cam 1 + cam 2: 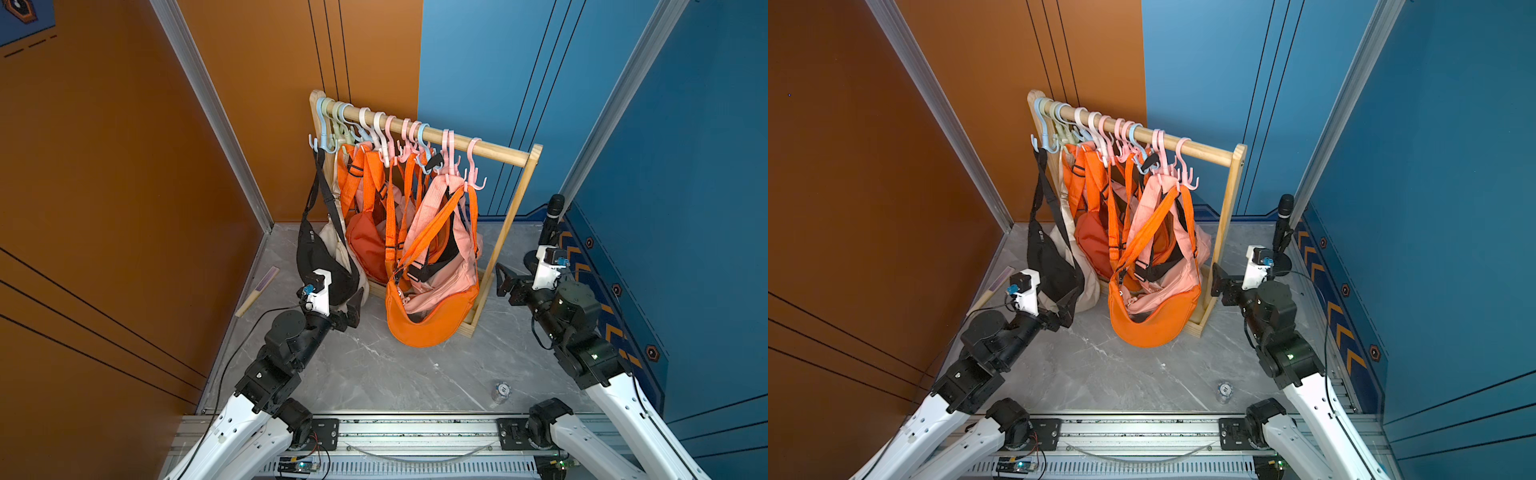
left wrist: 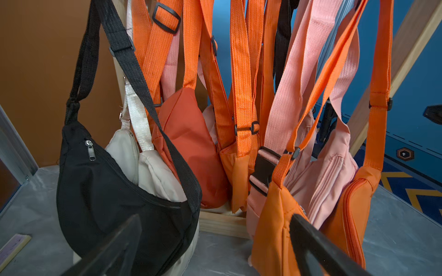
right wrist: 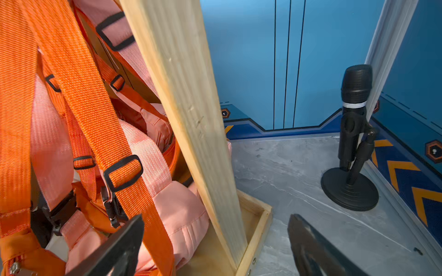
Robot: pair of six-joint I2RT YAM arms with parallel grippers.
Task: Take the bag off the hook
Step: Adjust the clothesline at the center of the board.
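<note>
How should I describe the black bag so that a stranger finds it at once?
Find the pale wooden clothes rack at the back, where the orange wall meets the blue wall. At its end nearest the orange wall, a light blue plastic hook carries the black crescent-shaped fabric bag. Its neighbours are a cream fabric bag and orange and pink ones; this one is black.

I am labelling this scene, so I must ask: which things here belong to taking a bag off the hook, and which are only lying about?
Job: hanging bags, pastel hooks, wooden rack, left tool (open), right tool (open).

Lying about: microphone, folded fan, small round item.
</note>
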